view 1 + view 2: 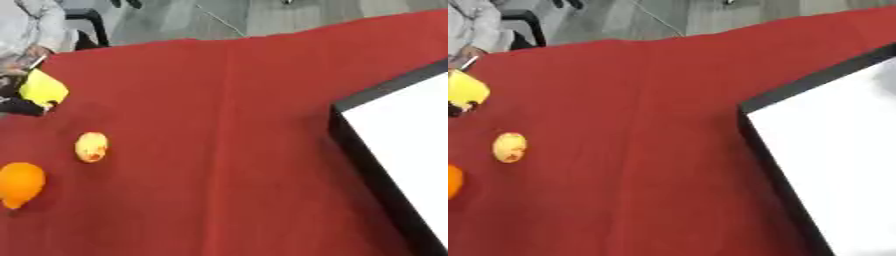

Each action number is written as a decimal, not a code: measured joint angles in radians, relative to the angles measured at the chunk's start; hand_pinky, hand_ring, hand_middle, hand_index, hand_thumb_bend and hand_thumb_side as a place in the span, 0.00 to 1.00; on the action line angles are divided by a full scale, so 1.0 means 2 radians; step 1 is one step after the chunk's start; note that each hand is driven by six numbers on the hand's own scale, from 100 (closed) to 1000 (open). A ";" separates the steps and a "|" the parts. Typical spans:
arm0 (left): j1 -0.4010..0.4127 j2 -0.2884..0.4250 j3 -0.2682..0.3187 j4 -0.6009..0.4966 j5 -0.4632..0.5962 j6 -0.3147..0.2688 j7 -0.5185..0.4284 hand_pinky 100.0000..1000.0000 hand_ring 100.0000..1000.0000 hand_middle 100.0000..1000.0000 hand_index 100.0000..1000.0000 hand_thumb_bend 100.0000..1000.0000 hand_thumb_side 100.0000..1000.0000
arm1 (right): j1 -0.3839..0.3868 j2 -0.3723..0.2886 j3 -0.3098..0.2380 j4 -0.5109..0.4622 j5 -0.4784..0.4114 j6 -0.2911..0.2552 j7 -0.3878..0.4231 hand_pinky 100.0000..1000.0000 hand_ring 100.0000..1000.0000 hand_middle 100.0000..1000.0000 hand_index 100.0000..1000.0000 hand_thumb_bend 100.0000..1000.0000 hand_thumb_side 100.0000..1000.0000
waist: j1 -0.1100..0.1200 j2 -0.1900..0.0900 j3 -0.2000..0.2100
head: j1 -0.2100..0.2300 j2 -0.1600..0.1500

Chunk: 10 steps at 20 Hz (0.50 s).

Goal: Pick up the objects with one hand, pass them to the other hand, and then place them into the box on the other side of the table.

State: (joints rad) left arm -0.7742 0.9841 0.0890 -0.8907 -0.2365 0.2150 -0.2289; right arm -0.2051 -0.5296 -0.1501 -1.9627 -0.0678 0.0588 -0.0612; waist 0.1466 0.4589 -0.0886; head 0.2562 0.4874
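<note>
Red table (245,150) holds a yellow fruit (91,147) and box (798,170); left robot gripper visible at far left edge.

Wide open cloth mid-table; obstacles only at L and R edges.
Broad bare stretch of red cloth (227,150) is left free btwn the box (833,165) at R and three things at L: yellow-red fruit (91,147), orange fruit (19,183) near it, yellow item (42,88) at far L edge, well apart from box.
</note>
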 measured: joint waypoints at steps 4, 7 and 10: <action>0.002 -0.001 -0.016 -0.066 0.012 0.009 -0.003 0.86 0.81 0.63 0.64 0.00 0.15 | -0.012 -0.023 0.003 0.000 -0.021 -0.006 -0.008 0.85 0.89 0.79 0.86 0.72 0.31 | -0.010 -0.019 0.006 | -0.029 0.010; 0.006 -0.007 -0.028 -0.099 0.017 0.016 -0.007 0.86 0.80 0.63 0.64 0.00 0.16 | -0.021 -0.041 0.006 -0.001 -0.035 -0.009 -0.011 0.85 0.89 0.80 0.86 0.73 0.32 | -0.014 -0.034 0.008 | -0.052 0.019; 0.012 -0.014 -0.042 -0.129 0.016 0.020 -0.015 0.85 0.80 0.63 0.64 0.00 0.15 | -0.033 -0.057 0.011 -0.001 -0.044 -0.010 -0.011 0.85 0.90 0.81 0.86 0.74 0.33 | -0.019 -0.043 0.011 | -0.074 0.031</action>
State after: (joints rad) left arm -0.7509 0.9554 0.0049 -1.1494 -0.2039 0.2555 -0.2587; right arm -0.2718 -0.6446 -0.1284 -1.9651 -0.1567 0.0389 -0.0834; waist 0.1084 0.3727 -0.0664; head 0.1084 0.5503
